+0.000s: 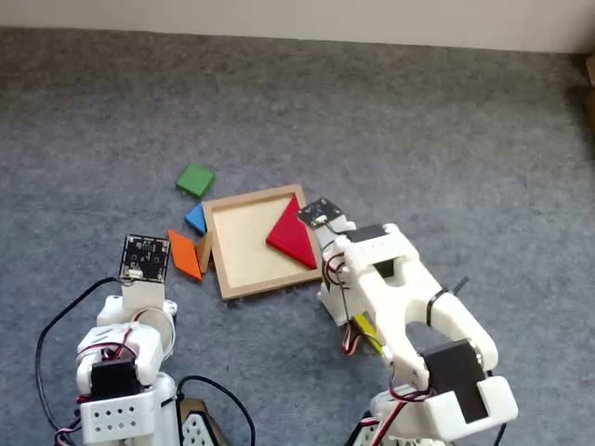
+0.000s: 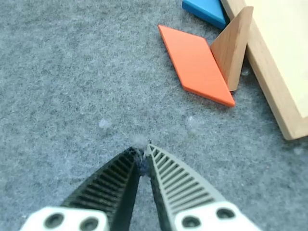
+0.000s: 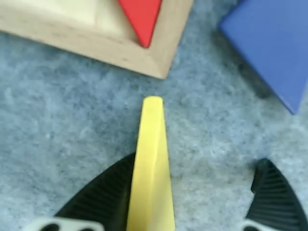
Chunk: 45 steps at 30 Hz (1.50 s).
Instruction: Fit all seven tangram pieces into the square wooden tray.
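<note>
The table is covered in a grey, fuzzy, carpet-like cloth [image 1: 372, 111], matt and rough, with a few specks of lint. The square wooden tray [image 1: 270, 285] is pale unpainted wood, with grain showing on its rim and a smooth, dull floor. The red triangle [image 1: 291, 237], the orange parallelogram [image 2: 196, 65], the small blue piece [image 2: 204, 9], the green square [image 1: 195, 180], the large blue piece [image 3: 269, 43] and the yellow piece [image 3: 151, 163] all look smoothly painted, with a flat to soft satin finish. A bare wooden triangle [image 2: 233, 48] shows fine grain. The left gripper [image 2: 146, 154] has ribbed, matt plastic fingers [image 2: 173, 178]. The arm shells [image 1: 409, 297] are smooth white plastic.
</note>
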{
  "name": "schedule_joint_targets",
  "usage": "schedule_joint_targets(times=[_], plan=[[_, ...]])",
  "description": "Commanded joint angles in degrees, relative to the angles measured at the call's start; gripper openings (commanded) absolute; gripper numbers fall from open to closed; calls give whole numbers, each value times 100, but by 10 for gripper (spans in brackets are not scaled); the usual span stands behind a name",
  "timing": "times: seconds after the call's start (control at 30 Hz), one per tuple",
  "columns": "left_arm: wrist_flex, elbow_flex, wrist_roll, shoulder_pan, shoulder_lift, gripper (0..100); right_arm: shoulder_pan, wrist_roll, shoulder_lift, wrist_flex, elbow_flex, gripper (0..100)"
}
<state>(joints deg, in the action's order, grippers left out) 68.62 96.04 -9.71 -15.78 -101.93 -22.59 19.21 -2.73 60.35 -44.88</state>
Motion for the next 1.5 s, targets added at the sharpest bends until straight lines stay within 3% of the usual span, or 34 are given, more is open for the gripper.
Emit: schedule_joint_targets(times=[0.0, 0.43, 0.67, 0.87, 1.0, 1.23, 1.47], plan=[[-114, 110, -35, -101, -251, 7, 145, -18, -321, -40, -92, 295], [-105, 110, -35, -84, -251, 7, 145, 237, -2352, 198, -541, 3], [-97, 110, -35, -84, -251, 7, 145, 993, -2615, 857, -505, 6], [-88, 110, -35, -84, -251, 7, 57, 1864, -2387, 1376, 971, 6], [-88, 110, -35, -101, -251, 7, -259, 2382, -1789, 1622, 1895, 6], [-105, 110, -35, -119, -251, 6, -971, 2488, -523, 1587, 3380, 6], [-123, 110, -35, -277, -251, 7, -1719, 3112, 453, 1569, 4251, 6]])
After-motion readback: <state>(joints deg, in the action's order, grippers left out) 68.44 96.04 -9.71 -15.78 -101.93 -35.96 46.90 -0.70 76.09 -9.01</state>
